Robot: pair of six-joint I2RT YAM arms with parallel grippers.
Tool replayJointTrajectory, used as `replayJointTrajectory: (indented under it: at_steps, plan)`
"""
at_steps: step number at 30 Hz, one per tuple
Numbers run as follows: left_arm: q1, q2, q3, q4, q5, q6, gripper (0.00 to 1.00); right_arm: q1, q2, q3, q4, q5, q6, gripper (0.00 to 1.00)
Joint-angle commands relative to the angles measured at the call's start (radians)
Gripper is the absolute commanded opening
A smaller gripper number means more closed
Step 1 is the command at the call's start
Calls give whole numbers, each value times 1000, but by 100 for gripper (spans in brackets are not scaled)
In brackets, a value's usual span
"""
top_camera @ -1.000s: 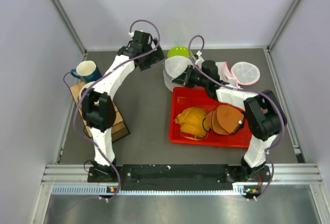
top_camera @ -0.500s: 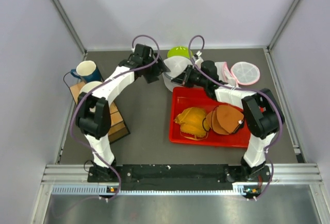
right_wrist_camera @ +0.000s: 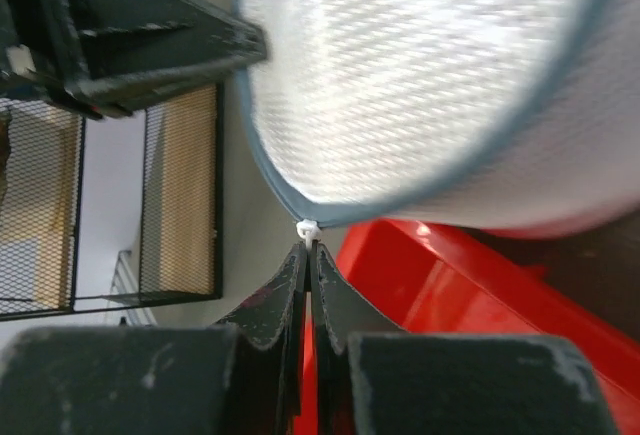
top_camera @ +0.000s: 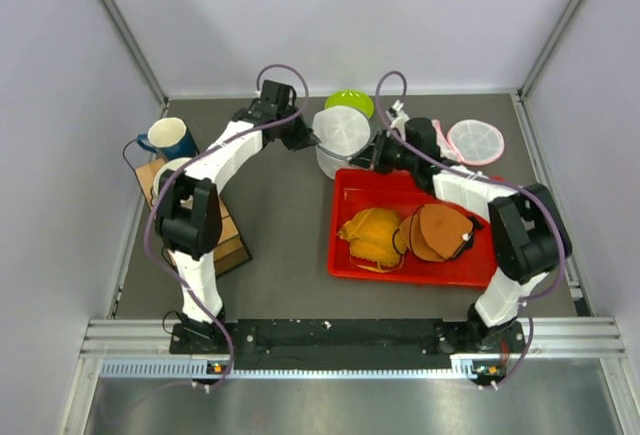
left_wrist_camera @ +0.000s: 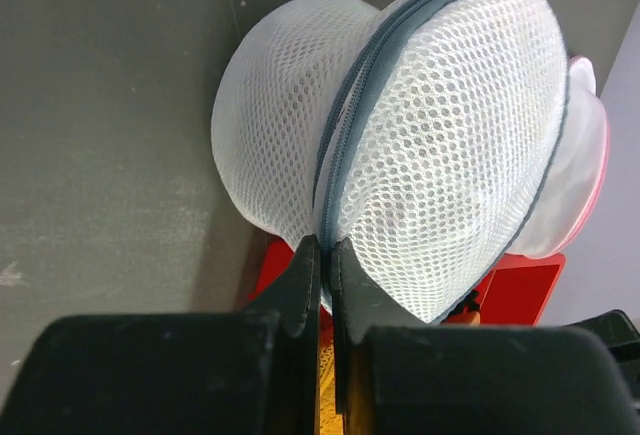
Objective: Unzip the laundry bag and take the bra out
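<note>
Laundry bag [top_camera: 342, 132] is gripped from both sides at the red tray's [top_camera: 350, 260] far edge. The left gripper [left_wrist_camera: 325, 255], spread a second ago, now pinches the mesh at the grey zipper [left_wrist_camera: 345, 125]. The right gripper [right_wrist_camera: 307, 255] nips the white pull tab [right_wrist_camera: 307, 227]. Thus braced, unzipping can likely begin.

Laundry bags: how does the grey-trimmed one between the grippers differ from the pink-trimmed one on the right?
The grey-trimmed bag has grey zipper edging; the pink-trimmed bag has a pink rim. The grey-trimmed bag is pinched by the left gripper and the right gripper; the pink-trimmed bag lies untouched on the table. The grey-trimmed bag bulges like a dome; the pink-trimmed bag looks flat. Both are round and white.
</note>
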Motion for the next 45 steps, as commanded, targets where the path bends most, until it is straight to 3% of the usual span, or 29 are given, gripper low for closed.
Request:
replayJointTrajectory:
  at_steps: [1, 3, 9, 10, 14, 17, 19, 23, 26, 33, 37, 39, 40, 45]
  plan:
    - [75, -30, 140, -55, -21, 119, 0, -72, -113, -1, -145, 5, -151, 0]
    - [89, -15, 201, -91, -21, 150, 0, -70, -109, 56, -220, 11, -218, 0]
    - [103, 103, 355, -138, 23, 182, 1, -15, -90, 90, -158, -7, -170, 0]
    - [103, 115, 370, -149, 30, 184, 26, -9, -83, 97, -124, -12, -131, 0]
    - [103, 116, 355, -175, 47, 185, 77, 20, -25, 96, 3, -26, -9, 0]
    - [103, 27, 247, -174, -10, 167, 87, 28, 17, 94, 81, -29, 70, 0]
    - [100, -77, 154, -149, -29, 133, 88, 33, 29, 99, 106, -35, 99, 0]
    - [75, -217, -70, -37, -41, 72, 87, 37, 34, 105, 106, -32, 94, 0]
    - [61, -240, -131, -1, 6, 9, 86, 39, 31, 107, 98, -34, 88, 0]
    - [-8, -171, -128, 53, -16, -68, 82, 42, 20, 110, 66, -27, 64, 0]
    - [-14, -130, -104, 67, -16, -89, 65, 43, 11, 107, 55, -27, 52, 0]
    - [-11, -124, -84, 64, -24, -70, 29, 43, -3, 107, 19, -26, 30, 0]
    - [-8, -128, -78, 63, -30, -60, 3, 40, -12, 102, 2, -21, 0, 0]
    - [76, -151, -73, 75, 28, 30, 0, -77, -78, 7, -50, -17, -74, 0]
